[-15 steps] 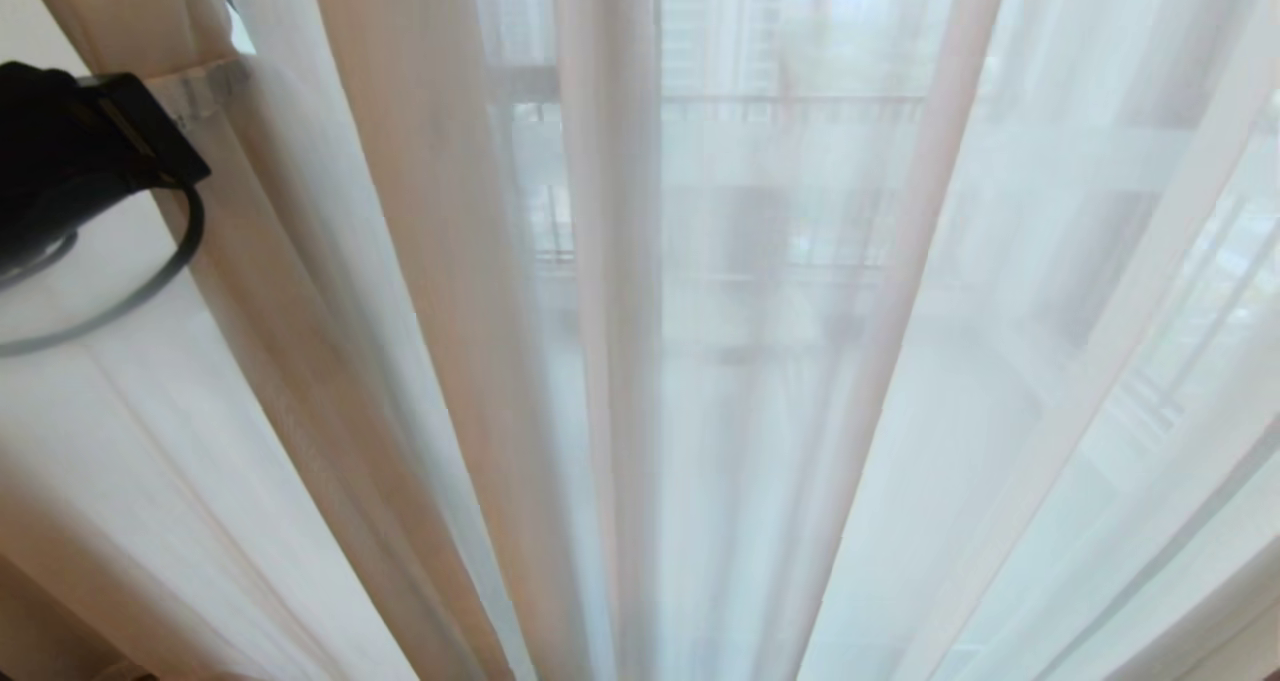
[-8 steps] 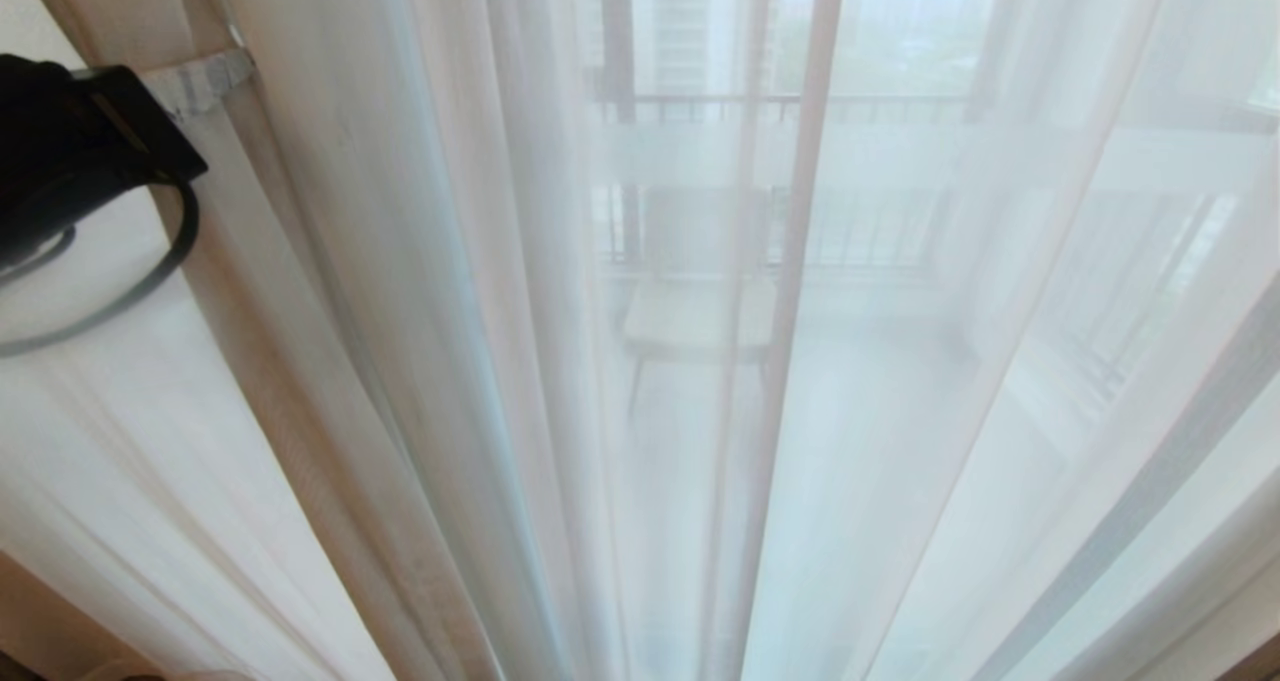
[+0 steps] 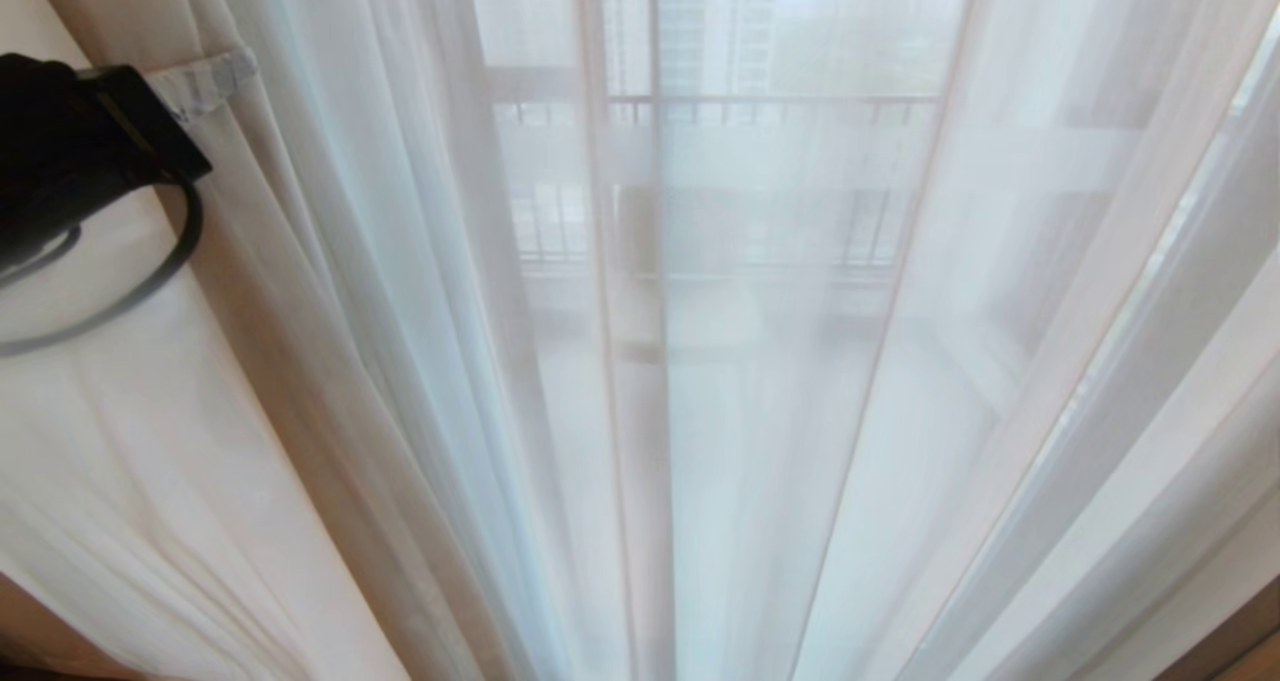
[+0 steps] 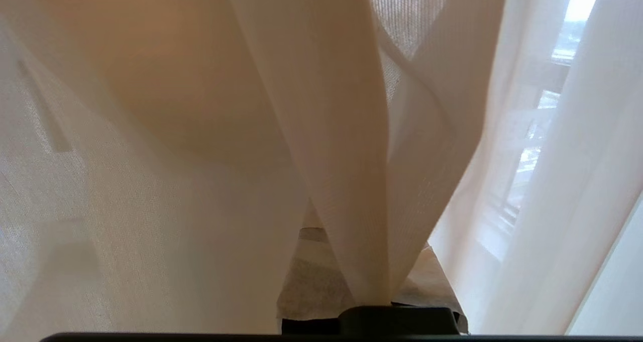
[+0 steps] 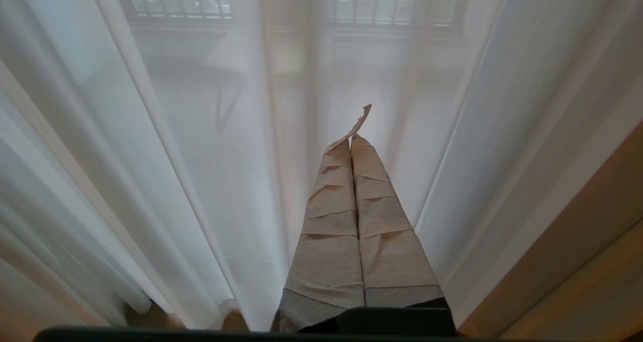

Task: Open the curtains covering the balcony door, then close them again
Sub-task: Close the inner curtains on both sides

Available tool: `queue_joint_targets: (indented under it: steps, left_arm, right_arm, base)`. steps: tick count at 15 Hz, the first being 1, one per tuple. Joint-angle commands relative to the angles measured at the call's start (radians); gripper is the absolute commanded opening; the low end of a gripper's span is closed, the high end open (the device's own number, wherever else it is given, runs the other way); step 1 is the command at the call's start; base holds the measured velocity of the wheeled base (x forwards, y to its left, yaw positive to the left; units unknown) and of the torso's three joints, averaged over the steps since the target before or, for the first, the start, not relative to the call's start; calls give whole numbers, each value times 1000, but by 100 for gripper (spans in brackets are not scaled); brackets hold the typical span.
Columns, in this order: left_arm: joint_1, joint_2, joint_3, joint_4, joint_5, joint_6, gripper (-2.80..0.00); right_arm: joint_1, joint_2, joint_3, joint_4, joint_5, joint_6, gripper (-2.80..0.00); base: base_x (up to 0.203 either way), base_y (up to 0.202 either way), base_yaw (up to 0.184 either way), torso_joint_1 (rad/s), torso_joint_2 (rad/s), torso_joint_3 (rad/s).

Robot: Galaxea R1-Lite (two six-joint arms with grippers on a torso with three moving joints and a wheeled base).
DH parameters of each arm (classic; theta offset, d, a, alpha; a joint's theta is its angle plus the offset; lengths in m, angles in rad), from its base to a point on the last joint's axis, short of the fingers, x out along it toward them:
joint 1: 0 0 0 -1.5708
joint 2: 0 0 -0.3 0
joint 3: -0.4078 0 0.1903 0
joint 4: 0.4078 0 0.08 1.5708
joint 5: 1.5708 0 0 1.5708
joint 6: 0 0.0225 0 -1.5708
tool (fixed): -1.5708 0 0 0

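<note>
At the upper left of the head view the left gripper [image 3: 215,76] is clenched on a fold of the curtains [image 3: 420,361], its taped tip pressed into the cloth while the black wrist behind it runs off the left edge. In the left wrist view that pinched fold rises straight from between the fingers [image 4: 311,287], which the cloth mostly covers. The curtains fill every view, their pleats running lengthwise from the top of the head frame to the bottom and drawing together toward the bottom centre. The right gripper [image 5: 354,141] sits low at the centre of its own view, its wrapped fingers pressed together on nothing, just in front of the sheer fabric. Behind the sheer, the balcony door [image 3: 655,161] shows only as a faint upright frame bar, with a railing [image 3: 770,101] beyond it blurred.
</note>
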Motion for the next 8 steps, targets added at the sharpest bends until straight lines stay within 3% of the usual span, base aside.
queue_joint_targets:
  steps: [1,5,8]
  left_arm:
    - [0,5,0,-5,-3,-2,-280]
    - [0,3,-2,-5,-9,-2,-280]
    - [-18,3,-23,-5,-12,-2,-280]
  right_arm:
    - [0,0,0,1,0,0,-280]
    - [0,0,0,1,0,0,-280]
    - [0,0,0,1,0,0,-280]
  base:
    - [0,-188,0,3,6,2]
    - [0,-153,2,4,2,4]
    - [0,0,0,0,0,0]
